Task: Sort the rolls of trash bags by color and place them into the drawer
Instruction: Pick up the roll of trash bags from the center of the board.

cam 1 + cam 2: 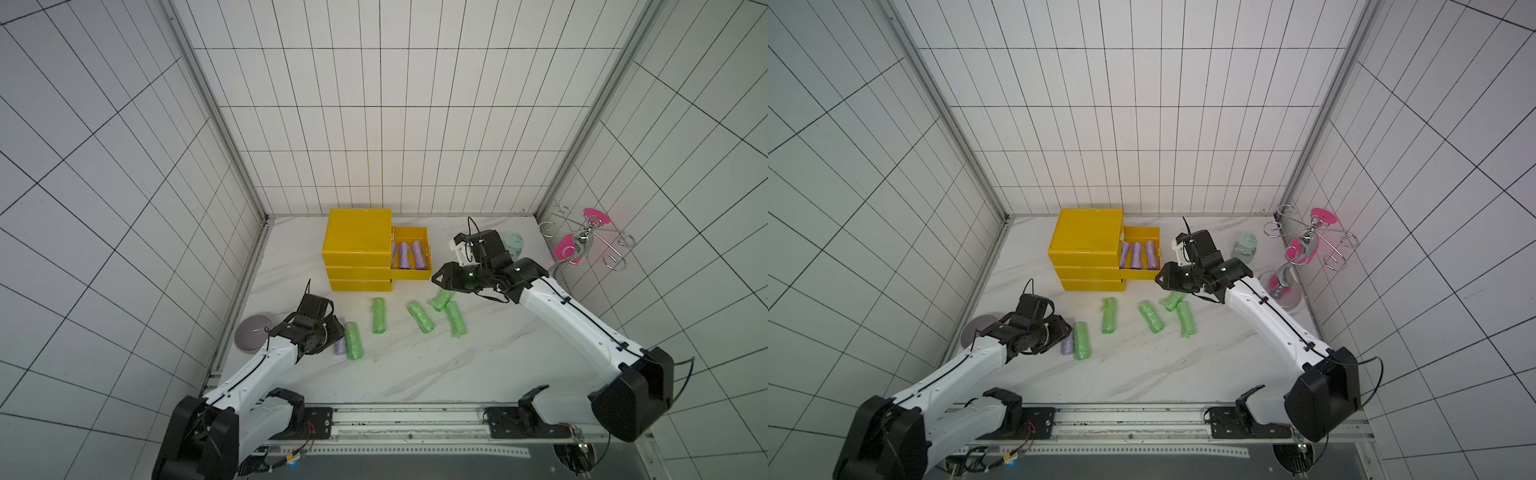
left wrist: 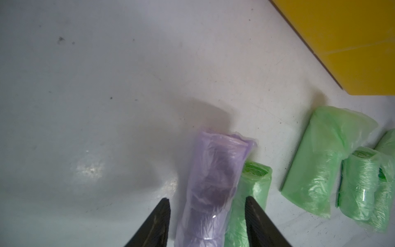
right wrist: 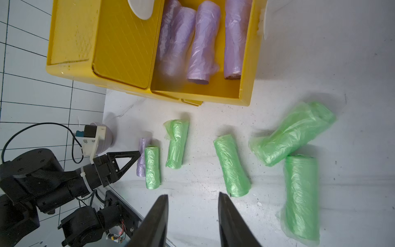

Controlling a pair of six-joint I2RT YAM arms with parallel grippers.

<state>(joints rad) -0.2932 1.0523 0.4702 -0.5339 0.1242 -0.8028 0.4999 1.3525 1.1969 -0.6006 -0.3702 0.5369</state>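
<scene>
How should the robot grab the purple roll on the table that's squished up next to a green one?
Probably from straight above, pinching across the purple roll near the end that pokes out past the green roll. It lies flat on the table, so its long sides are easiest to squeeze. The green roll lies against one side elsewhere; at that end both sides look free.

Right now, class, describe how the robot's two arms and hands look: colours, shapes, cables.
The left arm and right arm match: white shells, black joints, a thin black cable clipped along each. The left hand and right hand are black, each with two tapering triangular fingers and a white camera bracket behind.
</scene>
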